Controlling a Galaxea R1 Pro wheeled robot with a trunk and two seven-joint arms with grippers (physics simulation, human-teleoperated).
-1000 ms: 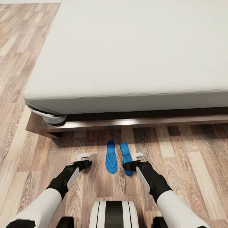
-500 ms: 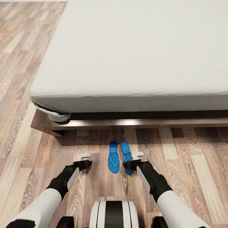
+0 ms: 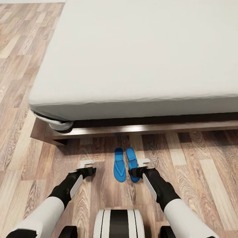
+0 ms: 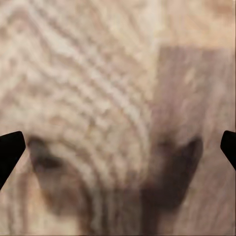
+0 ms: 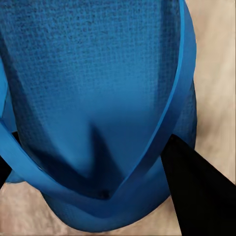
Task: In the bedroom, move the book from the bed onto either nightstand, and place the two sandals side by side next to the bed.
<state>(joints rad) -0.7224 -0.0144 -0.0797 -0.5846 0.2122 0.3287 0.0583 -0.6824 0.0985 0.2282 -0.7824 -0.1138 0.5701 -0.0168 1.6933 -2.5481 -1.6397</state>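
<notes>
Head view: brown-grey wood plank floor [image 3: 205, 172]; whole scene shifted slightly since earlier frame, camera moved. Large low bed [image 3: 142, 66], grey mattress, dark frame. Two bright blue flip-flop sandals [image 3: 119, 164] side by side just before bed frame, touching right gripper [image 3: 144, 162].

Left wrist view: left gripper [image 4: 118, 147] spread wide over floor.

Right wrist view: one sandal [image 5: 93, 98] between fingers [image 5: 196, 187]; grip cannot tell.

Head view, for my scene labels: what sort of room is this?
Most likely a bedroom: a low bed with a plain grey mattress, wood plank floor, and two blue sandals beside the bed.
</notes>
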